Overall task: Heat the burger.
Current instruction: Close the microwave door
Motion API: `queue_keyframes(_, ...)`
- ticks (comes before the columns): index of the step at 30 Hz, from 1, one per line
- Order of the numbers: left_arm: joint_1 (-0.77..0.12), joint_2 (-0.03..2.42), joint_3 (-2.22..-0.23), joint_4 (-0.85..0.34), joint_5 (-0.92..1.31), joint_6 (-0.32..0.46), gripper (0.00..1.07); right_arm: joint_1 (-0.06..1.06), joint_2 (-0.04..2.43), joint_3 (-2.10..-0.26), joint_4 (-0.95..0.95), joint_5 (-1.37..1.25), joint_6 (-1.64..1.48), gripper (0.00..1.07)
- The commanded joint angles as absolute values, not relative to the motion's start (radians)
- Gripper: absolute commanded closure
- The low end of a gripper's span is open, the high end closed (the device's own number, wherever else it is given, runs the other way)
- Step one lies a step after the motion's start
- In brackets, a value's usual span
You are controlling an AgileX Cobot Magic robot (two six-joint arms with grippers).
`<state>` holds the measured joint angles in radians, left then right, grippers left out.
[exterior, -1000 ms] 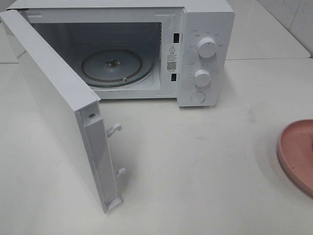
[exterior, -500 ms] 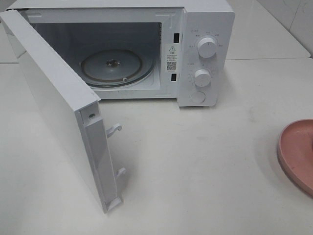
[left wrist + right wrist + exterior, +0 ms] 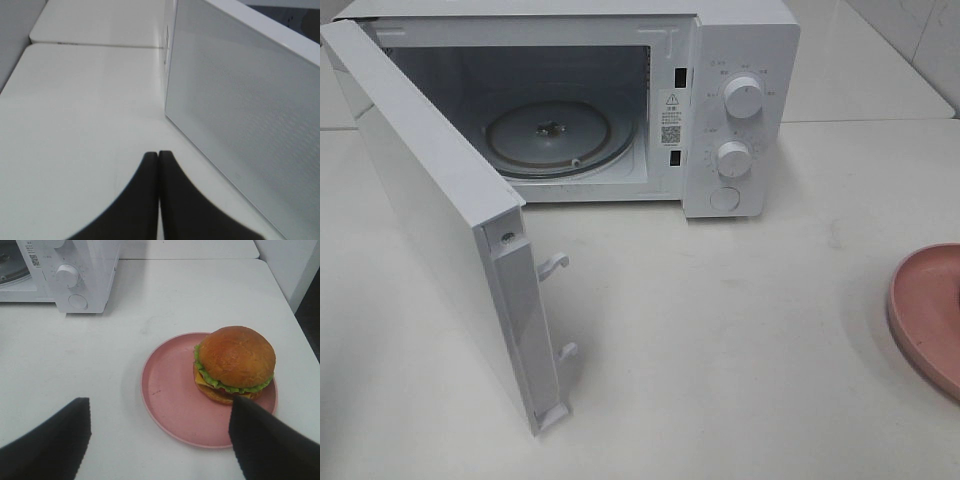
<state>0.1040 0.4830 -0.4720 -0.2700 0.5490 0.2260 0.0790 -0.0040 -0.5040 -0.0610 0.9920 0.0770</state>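
White boxy microwave oven (image 3: 620,100) at far side of white tabletop (image 3: 740,340), cavity facing near. White hinged door (image 3: 440,220) swung wide open to left, two latch hooks (image 3: 552,266) on its free edge. Round glass turntable (image 3: 558,135) inside cavity. Control panel at right of cavity: upper white round knob (image 3: 744,98), lower white round knob (image 3: 733,159), round button (image 3: 724,199) below. Round pink plate (image 3: 930,315) at right edge of table, well apart from oven.

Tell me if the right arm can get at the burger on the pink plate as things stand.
Probably yes: the right pincer is open above the table, the burger sits uncovered on the plate, and nothing lies between them.
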Motion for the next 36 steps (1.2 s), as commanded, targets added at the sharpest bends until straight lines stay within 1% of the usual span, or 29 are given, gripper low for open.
queue_keyframes(1, 0.097, 0.509, -0.432, -0.313, 0.397, 0.292, 1.07, 0.071, -0.034, -0.502, -0.061, 0.995, 0.072, 0.32)
queue_keyframes(2, 0.097, 0.528, -0.396, -0.351, 0.300, 0.342, 1.07, 0.071, -0.034, -0.502, -0.061, 0.995, 0.072, 0.32)
queue_keyframes(3, 0.097, 0.538, -0.375, -0.373, 0.248, 0.371, 1.07, 0.071, -0.034, -0.502, -0.061, 0.995, 0.072, 0.32)
queue_keyframes(4, 0.097, 0.538, -0.375, -0.373, 0.248, 0.371, 1.07, 0.071, -0.034, -0.502, -0.061, 0.995, 0.072, 0.32)
queue_keyframes(5, 0.097, 0.554, -0.338, -0.410, 0.159, 0.420, 1.07, 0.071, -0.034, -0.502, -0.061, 0.995, 0.072, 0.32)
queue_keyframes(6, 0.097, 0.554, -0.338, -0.410, 0.159, 0.420, 1.07, 0.071, -0.034, -0.502, -0.061, 0.995, 0.072, 0.32)
queue_keyframes(7, 0.097, 0.567, -0.304, -0.433, 0.081, 0.447, 1.07, 0.071, -0.034, -0.502, -0.061, 0.995, 0.072, 0.32)
queue_keyframes(9, 0.097, 0.573, -0.288, -0.437, 0.049, 0.451, 1.07, 0.071, -0.034, -0.502, -0.061, 0.995, 0.072, 0.32)
queue_keyframes(11, 0.097, 0.593, -0.243, -0.434, -0.043, 0.450, 1.07, 0.071, -0.034, -0.502, -0.061, 0.995, 0.072, 0.32)
queue_keyframes(12, 0.097, 0.593, -0.243, -0.434, -0.043, 0.450, 1.07, 0.071, -0.034, -0.502, -0.061, 0.995, 0.072, 0.32)
queue_keyframes(14, 0.097, 0.631, -0.226, -0.410, -0.154, 0.448, 1.07, 0.071, -0.034, -0.502, -0.061, 0.995, 0.072, 0.32)
queue_keyframes(20, 0.097, 0.703, -0.226, -0.390, -0.232, 0.445, 1.07, 0.071, -0.034, -0.502, -0.061, 0.995, 0.072, 0.32)
queue_keyframes(22, 0.097, 0.795, -0.226, -0.352, -0.279, 0.420, 1.07, 0.071, -0.034, -0.502, -0.061, 0.995, 0.072, 0.32)
queue_keyframes(25, 0.097, 0.818, -0.226, -0.336, -0.291, 0.404, 1.07, 0.071, -0.034, -0.502, -0.061, 0.995, 0.072, 0.32)
queue_keyframes(26, 0.097, 0.864, -0.226, -0.276, -0.324, 0.354, 1.07, 0.071, -0.034, -0.502, -0.061, 0.995, 0.072, 0.32)
queue_keyframes(27, 0.097, 0.903, -0.226, -0.191, -0.367, 0.277, 1.07, 0.071, -0.034, -0.502, -0.061, 0.995, 0.072, 0.32)
queue_keyframes(28, 0.097, 0.903, -0.226, -0.191, -0.367, 0.277, 1.07, 0.071, -0.034, -0.502, -0.061, 0.995, 0.072, 0.32)
queue_keyframes(29, 0.097, 0.922, -0.226, -0.150, -0.386, 0.231, 1.07, 0.071, -0.034, -0.502, -0.061, 0.995, 0.072, 0.32)
queue_keyframes(30, 0.097, 0.969, -0.226, -0.029, -0.430, 0.124, 1.07, 0.071, -0.034, -0.502, -0.061, 0.995, 0.072, 0.32)
queue_keyframes(31, 0.097, 0.969, -0.226, -0.029, -0.430, 0.124, 1.07, 0.071, -0.034, -0.502, -0.061, 0.995, 0.072, 0.32)
queue_keyframes(32, 0.097, 0.988, -0.226, 0.023, -0.451, 0.078, 1.07, 0.071, -0.034, -0.502, -0.061, 0.995, 0.072, 0.32)
queue_keyframes(33, 0.097, 1.040, -0.226, 0.150, -0.493, -0.023, 1.07, 0.071, -0.034, -0.502, -0.061, 0.995, 0.072, 0.32)
queue_keyframes(34, 0.097, 1.040, -0.226, 0.150, -0.493, -0.023, 1.07, 0.071, -0.034, -0.502, -0.061, 0.995, 0.072, 0.32)
queue_keyframes(35, 0.097, 1.066, -0.226, 0.218, -0.519, -0.072, 1.07, 0.071, -0.034, -0.502, -0.061, 0.995, 0.072, 0.32)
queue_keyframes(36, 0.097, 1.066, -0.226, 0.218, -0.519, -0.072, 1.07, 0.071, -0.034, -0.502, -0.061, 0.995, 0.072, 0.32)
